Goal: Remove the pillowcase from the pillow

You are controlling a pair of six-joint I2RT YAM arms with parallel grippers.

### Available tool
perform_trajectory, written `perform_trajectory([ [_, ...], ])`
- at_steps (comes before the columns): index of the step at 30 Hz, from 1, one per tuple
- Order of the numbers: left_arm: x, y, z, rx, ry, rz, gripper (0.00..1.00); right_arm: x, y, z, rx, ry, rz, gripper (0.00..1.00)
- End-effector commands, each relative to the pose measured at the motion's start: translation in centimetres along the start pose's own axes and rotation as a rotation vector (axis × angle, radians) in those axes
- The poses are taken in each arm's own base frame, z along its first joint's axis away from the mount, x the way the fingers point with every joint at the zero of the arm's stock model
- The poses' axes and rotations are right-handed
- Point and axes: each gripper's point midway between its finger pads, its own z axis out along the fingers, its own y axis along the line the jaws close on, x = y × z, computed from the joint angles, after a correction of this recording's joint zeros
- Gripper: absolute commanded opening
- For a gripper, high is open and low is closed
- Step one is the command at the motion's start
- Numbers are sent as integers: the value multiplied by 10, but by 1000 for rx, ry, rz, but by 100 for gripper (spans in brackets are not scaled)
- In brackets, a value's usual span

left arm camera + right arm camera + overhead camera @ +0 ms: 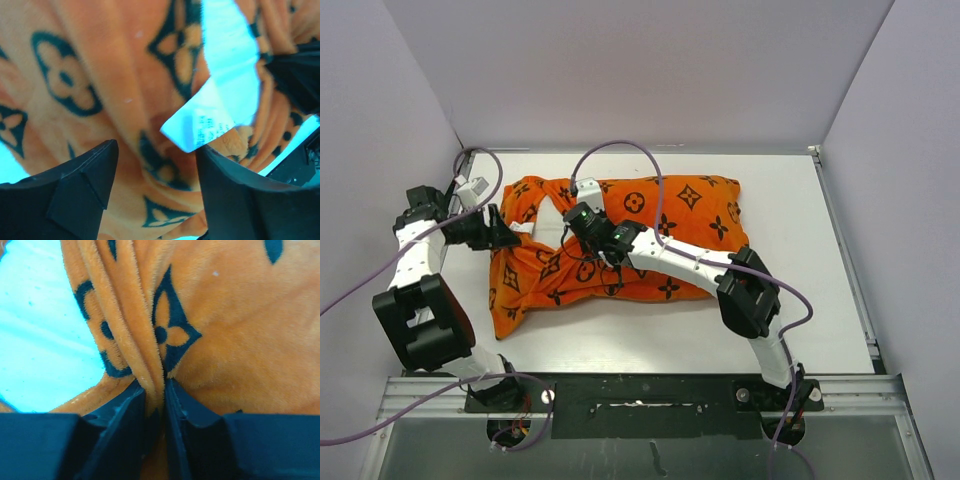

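Note:
The orange pillowcase (660,235) with dark monogram flowers lies across the middle of the table, bunched at its left end. The white pillow (552,215) shows only as a strip at that open left end; in the left wrist view (227,55) its printed tag (205,125) hangs out. My left gripper (505,232) is open at the left edge of the cover, jaws spread over orange fabric (125,100), holding nothing. My right gripper (582,222) is shut on a fold of the pillowcase (150,365) near the opening.
White table (790,320) with pale walls on three sides. A metal rail (640,385) runs along the near edge by the arm bases. Purple cables (620,148) loop above both arms.

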Motion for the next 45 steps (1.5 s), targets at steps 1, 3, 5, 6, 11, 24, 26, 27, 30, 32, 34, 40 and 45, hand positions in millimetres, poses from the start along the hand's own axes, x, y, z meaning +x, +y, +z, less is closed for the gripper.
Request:
perform_trajectory([
  [1, -36, -65, -14, 94, -78, 127, 71, 27, 8, 5, 10, 83, -8, 14],
  [3, -38, -82, -10, 120, -80, 135, 79, 32, 12, 6, 3, 92, 9, 12],
  [5, -41, -92, -5, 137, -81, 142, 87, 36, 12, 6, 5, 99, 27, 10],
  [6, -41, -94, -2, 137, -76, 143, 89, 38, 10, 6, 8, 101, 34, 9],
  [11, -43, -69, 19, 20, -66, 125, 87, 47, 3, 4, 20, 107, 71, 5],
  [24, -18, -32, 56, -102, 42, 76, 92, 59, 7, -3, 28, 123, 76, 1],
  [26, -17, -55, 54, 3, 44, 37, 98, 62, 7, -3, 30, 127, 71, 0],
  [27, -18, -66, 51, 47, 36, 29, 98, 63, 6, -3, 33, 129, 69, 0],
  [30, -19, -87, 49, 100, 15, 60, 98, 66, 7, -4, 35, 138, 66, 0],
  [32, -16, -87, 53, 56, 17, 118, 98, 67, 6, -5, 39, 140, 63, 0],
  [34, -12, -70, 60, -57, 22, 179, 95, 67, 5, -7, 43, 140, 61, 0],
  [40, -10, 8, 50, -414, 36, 254, 66, 68, -6, -14, 75, 140, 52, 0],
  [45, -23, 41, 7, -475, -42, 210, 53, 67, -20, -22, 93, 129, 64, 0],
])
